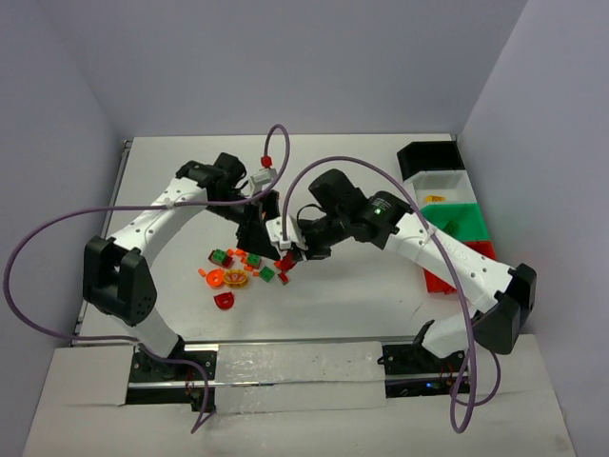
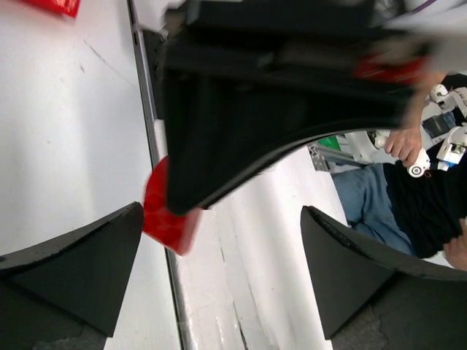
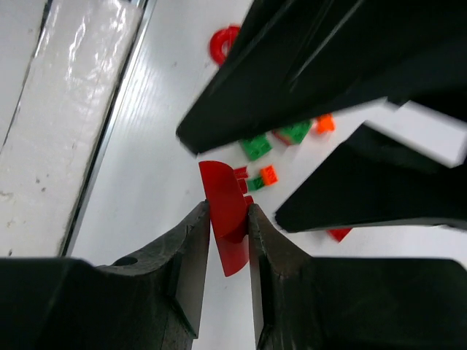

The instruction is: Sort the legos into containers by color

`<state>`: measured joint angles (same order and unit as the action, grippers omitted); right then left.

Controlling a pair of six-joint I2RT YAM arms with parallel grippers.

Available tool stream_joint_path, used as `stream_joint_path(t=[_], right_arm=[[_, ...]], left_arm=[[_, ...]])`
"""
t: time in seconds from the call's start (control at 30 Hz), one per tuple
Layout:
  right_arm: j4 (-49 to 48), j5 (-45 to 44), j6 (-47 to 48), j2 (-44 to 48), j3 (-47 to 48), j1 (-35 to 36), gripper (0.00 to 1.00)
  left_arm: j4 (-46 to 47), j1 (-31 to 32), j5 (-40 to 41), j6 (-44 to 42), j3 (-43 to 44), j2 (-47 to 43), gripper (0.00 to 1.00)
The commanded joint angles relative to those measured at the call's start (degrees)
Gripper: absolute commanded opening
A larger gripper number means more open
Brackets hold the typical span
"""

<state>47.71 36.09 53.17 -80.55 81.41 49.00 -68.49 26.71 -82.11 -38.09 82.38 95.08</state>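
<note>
Top: 4 bins (image 1: 445, 183) in a row on table's (image 1: 333, 162) right edge; red bin (image 1: 440, 282) at near end, closest to rt arm (image 1: 447, 252). Approx a dozen bricks (image 1: 238, 267) mid-table.
L wrist: left gripper (image 2: 221, 219) wide, empty.
R wrist: right gripper (image 3: 228, 211) narrow, pinching 1 flat red piece (image 3: 221, 182), long axis along fingers.

legos (image 1: 234, 278): scattered mid-table | red piece (image 3: 225, 204): pinched upright | containers (image 1: 447, 181): right edge

A red piece (image 3: 222, 182) is pinched between the right gripper's (image 3: 228, 213) tips at lower centre. Green bricks (image 3: 256, 146) and orange bricks (image 3: 268, 173) are scattered mid-frame, a red ring (image 3: 221, 44) at top.
</note>
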Motion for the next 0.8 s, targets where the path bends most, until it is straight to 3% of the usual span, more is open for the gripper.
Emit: stream_joint_path(t=[0.0, 0.13, 0.23, 0.33, 0.4, 0.53, 0.67, 0.77], right_arm=[[0.76, -3.3, -0.96, 2.72, -3.01, -0.92, 0.0], [1.25, -5.11, -1.32, 6.98, -8.63, -5.54, 0.0], [1.73, -4.39, -3.05, 9.97, -12.56, -13.66, 0.0], [3.16, -5.14, -4.47, 14.82, -16.44, -22.49, 0.0], [4.87, -6.42, -4.44, 17.83, -18.43, -29.64, 0.0], [9.93, -7.65, -1.9, 22.6, -21.23, -46.97, 0.0], [16.92, -8.8, 5.62, 22.54, -19.95, -64.54, 0.0], [18.71, -10.91, 9.71, 19.7, -18.29, -74.51, 0.0]], left_arm=[[-5.67, -2.62, -7.02, -7.89, 4.26, -3.15, 0.99], [-9.82, -10.06, -4.59, -12.18, 8.19, -3.11, 0.99], [-4.66, -14.31, -0.73, -4.38, 8.72, -4.73, 0.99], [26.31, -15.13, 16.22, 23.35, -0.75, -13.29, 0.99], [36.51, -13.5, 28.66, 28.31, -4.44, -19.39, 0.99], [34.55, -9.5, 40.05, 30.05, -2.31, -18.69, 0.99], [40.88, -7.27, 53.63, 37.3, -5.16, -20.78, 0.99], [44.56, -6.77, 56.49, 40.81, -7.65, -23.01, 0.99]])
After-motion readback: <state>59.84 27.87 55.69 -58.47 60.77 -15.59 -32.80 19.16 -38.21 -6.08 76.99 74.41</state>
